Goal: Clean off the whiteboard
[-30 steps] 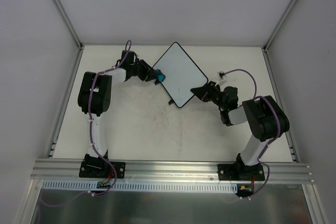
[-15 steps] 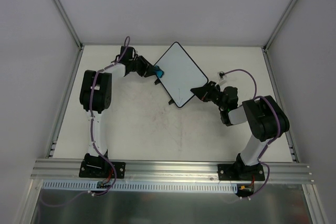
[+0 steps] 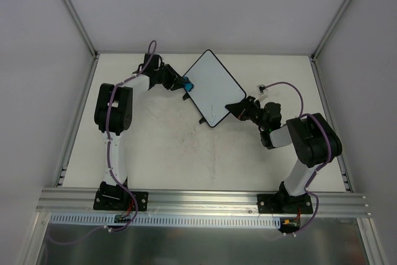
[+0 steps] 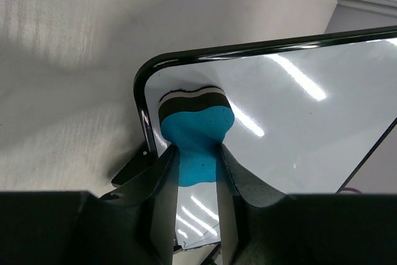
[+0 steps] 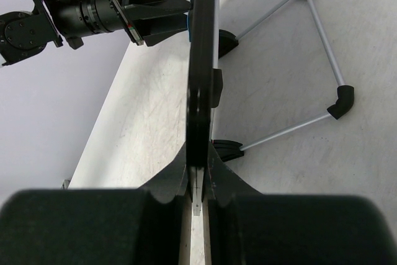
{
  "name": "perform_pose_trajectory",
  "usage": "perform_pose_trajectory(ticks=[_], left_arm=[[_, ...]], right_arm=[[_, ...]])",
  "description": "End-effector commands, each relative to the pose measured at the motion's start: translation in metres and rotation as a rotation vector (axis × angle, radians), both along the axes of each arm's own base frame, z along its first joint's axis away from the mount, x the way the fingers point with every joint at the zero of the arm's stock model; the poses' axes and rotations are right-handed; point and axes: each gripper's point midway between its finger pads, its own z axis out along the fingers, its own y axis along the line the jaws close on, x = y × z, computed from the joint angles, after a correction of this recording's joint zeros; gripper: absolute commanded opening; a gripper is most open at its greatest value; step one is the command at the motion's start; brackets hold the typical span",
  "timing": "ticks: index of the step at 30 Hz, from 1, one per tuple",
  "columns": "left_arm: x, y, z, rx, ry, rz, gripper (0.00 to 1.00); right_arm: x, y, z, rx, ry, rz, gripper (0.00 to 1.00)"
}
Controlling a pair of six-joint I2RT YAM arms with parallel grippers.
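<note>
Sliding up-frame w/ eraser (image 4: 197, 125) pinched, left gripper (image 4: 197, 153) now at whiteboard (image 4: 298, 110) left corner; right gripper (image 5: 200, 159) clamps board edge. Prob. near clean, though glare hides marks.

Edge-on whiteboard (image 5: 200, 60) upright — pinched between right fingers (image 5: 167, 178); left arm (image 5: 80, 13) beyond, wire stand (image 5: 322, 35) beside.

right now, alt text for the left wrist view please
The left pincer squeezes a blue eraser, its black-and-white tip at the rounded corner of the black-rimmed whiteboard. Glare streaks cross the board's white face; pale table lies beyond.
</note>
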Motion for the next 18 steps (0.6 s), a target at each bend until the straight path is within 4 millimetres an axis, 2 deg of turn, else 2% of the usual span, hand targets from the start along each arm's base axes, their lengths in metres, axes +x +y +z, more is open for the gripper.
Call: perform_pose_trajectory(ticks=[1, 6, 12, 18], left_arm=[[-0.016, -0.026, -0.008, 0.088, -0.050, -0.070, 0.00], [-0.027, -0.045, -0.001, 0.134, -0.117, -0.137, 0.00], [-0.036, -0.058, 0.013, 0.193, -0.212, -0.195, 0.00], [-0.056, -0.069, 0.009, 0.249, -0.236, -0.230, 0.00]], right_arm=[[-0.003, 0.015, 0.045, 0.028, -0.181, 0.078, 0.00], [-0.003, 0.016, 0.045, 0.029, -0.182, 0.080, 0.00], [-0.002, 0.015, 0.045, 0.030, -0.179, 0.080, 0.00], [-0.001, 0.015, 0.045, 0.032, -0.181, 0.075, 0.00]])
